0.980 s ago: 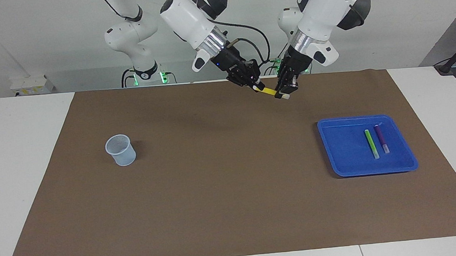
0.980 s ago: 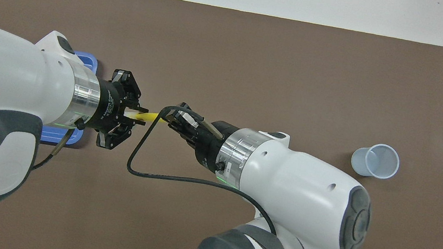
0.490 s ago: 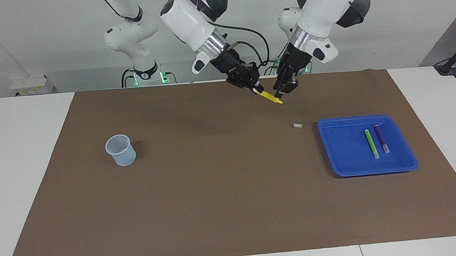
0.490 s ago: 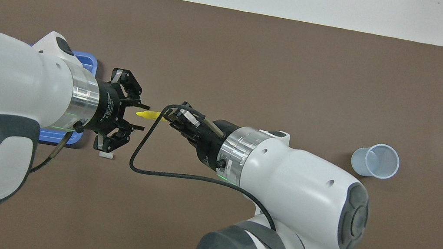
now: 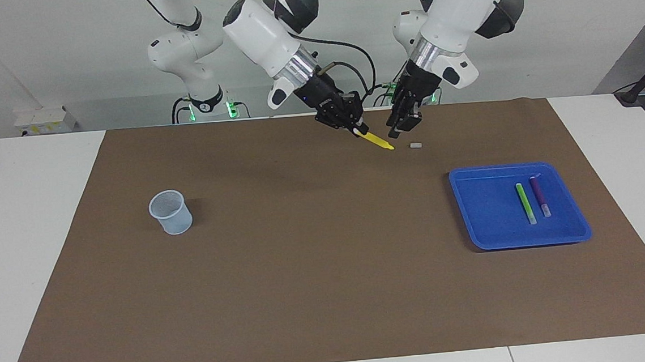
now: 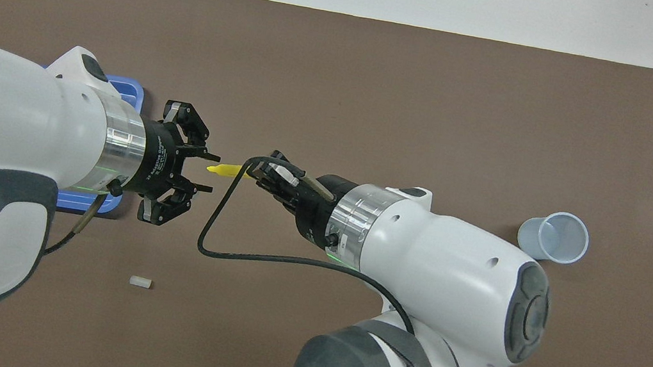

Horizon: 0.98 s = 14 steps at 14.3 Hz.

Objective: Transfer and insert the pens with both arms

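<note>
My right gripper [image 5: 356, 127] [image 6: 258, 174] is shut on one end of the yellow pen [image 5: 377, 141] [image 6: 226, 170] and holds it in the air over the mat. The pen's bare yellow tip points at my left gripper [image 5: 399, 130] [image 6: 208, 173], which hangs open just off that tip with nothing between its fingers. A small whitish cap [image 5: 415, 146] [image 6: 139, 282] lies loose on the mat, nearer to the robots than the tray. The light green pen [image 5: 525, 203] and the purple pen [image 5: 540, 195] lie side by side in the blue tray [image 5: 483, 209].
A pale blue mesh cup [image 5: 171, 212] [image 6: 553, 236] stands upright on the brown mat toward the right arm's end. The tray [image 6: 79, 198] is mostly covered by the left arm in the overhead view. A black cable [image 6: 208, 237] loops off the right wrist.
The left gripper opened and let go of the yellow pen's cap. The pen's whitish cap came off, dropped to the mat and moved toward the robots. The right gripper drew the pen away.
</note>
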Each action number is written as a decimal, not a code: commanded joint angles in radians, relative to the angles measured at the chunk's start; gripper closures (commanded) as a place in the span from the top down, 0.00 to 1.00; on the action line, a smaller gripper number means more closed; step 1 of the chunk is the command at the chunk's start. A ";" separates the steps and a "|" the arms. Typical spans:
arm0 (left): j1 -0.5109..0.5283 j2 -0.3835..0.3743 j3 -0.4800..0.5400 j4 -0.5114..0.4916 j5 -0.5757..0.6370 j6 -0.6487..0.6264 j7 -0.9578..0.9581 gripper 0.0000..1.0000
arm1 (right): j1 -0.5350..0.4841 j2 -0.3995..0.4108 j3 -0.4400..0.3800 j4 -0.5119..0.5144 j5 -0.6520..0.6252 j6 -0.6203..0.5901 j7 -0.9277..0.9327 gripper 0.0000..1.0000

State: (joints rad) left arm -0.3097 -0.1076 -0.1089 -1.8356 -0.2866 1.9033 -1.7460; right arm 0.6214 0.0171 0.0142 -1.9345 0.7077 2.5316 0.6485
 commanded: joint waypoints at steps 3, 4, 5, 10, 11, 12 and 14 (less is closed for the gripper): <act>-0.009 -0.027 0.011 -0.022 -0.014 -0.012 0.013 0.40 | -0.109 -0.023 0.003 0.000 -0.031 -0.227 -0.246 0.00; -0.009 -0.027 0.011 -0.022 -0.014 -0.012 0.013 0.40 | -0.133 -0.025 0.003 0.000 -0.069 -0.278 -0.283 0.00; -0.009 -0.027 0.011 -0.022 -0.014 -0.012 0.013 0.40 | -0.158 -0.026 0.003 0.003 -0.115 -0.324 -0.317 0.00; -0.009 -0.029 0.012 -0.025 -0.014 -0.015 0.017 0.40 | -0.274 -0.031 0.003 0.035 -0.325 -0.546 -0.521 0.00; -0.009 -0.033 0.012 -0.028 -0.014 -0.016 0.029 0.40 | -0.301 -0.032 0.001 0.041 -0.359 -0.594 -0.577 0.00; -0.009 -0.035 0.012 -0.036 -0.014 -0.015 0.039 0.40 | -0.336 -0.039 0.001 0.048 -0.388 -0.643 -0.633 0.00; -0.009 -0.043 0.012 -0.044 -0.014 -0.015 0.045 0.40 | -0.390 -0.054 0.000 0.051 -0.450 -0.738 -0.734 0.00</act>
State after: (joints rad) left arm -0.3097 -0.1096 -0.1086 -1.8395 -0.2866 1.8978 -1.7247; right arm 0.2870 -0.0113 0.0053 -1.8892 0.3155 1.8784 0.0144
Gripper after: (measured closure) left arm 0.599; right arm 0.811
